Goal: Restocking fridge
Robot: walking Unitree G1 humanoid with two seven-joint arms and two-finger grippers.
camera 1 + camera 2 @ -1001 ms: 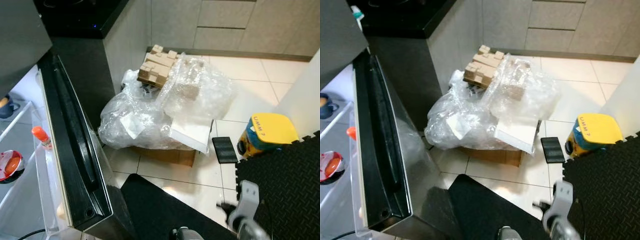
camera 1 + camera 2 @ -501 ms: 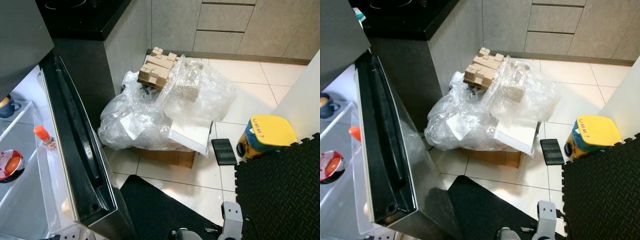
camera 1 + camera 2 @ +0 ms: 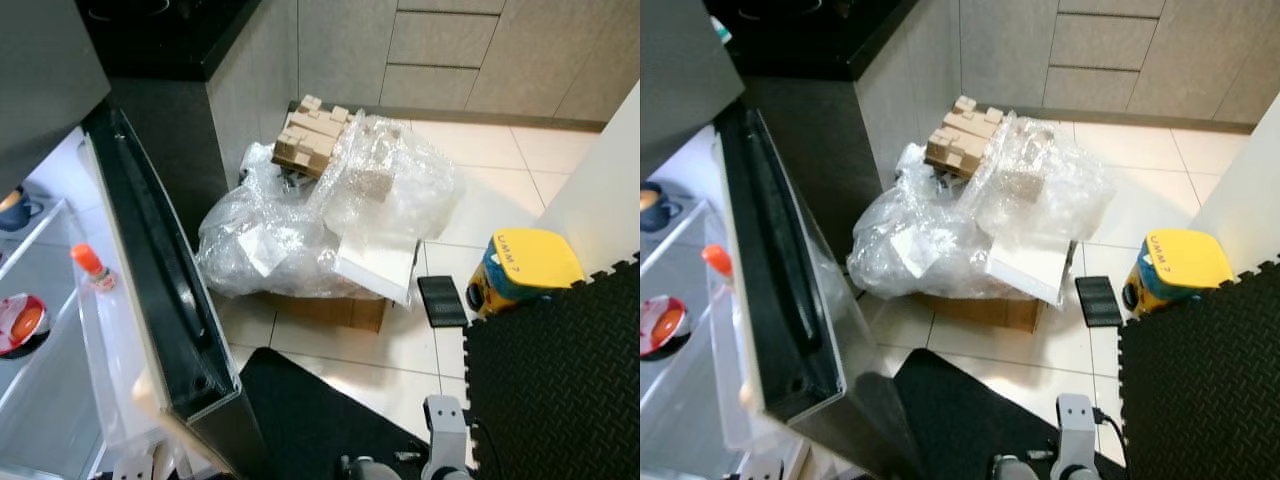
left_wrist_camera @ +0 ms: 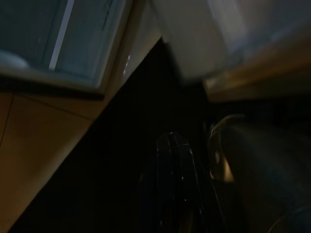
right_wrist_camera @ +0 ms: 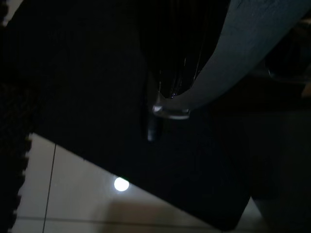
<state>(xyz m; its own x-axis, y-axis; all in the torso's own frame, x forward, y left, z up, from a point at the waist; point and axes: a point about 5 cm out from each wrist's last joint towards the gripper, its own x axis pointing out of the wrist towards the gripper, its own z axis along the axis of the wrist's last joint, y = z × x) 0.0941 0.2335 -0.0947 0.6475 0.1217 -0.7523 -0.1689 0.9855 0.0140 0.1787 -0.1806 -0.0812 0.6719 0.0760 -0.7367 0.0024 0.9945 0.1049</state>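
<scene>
The fridge door (image 3: 150, 290) stands open at the robot's left, a small orange-capped bottle (image 3: 92, 266) on its inner shelf and a red-and-white bowl (image 3: 20, 325) on a shelf inside. On the floor ahead, a cardboard box (image 3: 985, 310) lies under crumpled plastic wrap (image 3: 330, 215). Whether the left gripper (image 4: 175, 184) or right gripper (image 5: 167, 68) is spread cannot be told in the dark wrist views.

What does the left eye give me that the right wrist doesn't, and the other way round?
Left eye adds: the open fridge door, an orange-capped bottle in its rack, the bubble-wrap pile and the yellow box. Right wrist adds: a round light glare on the tile, seen close. Shared: the black mat and pale floor tiles.
</scene>
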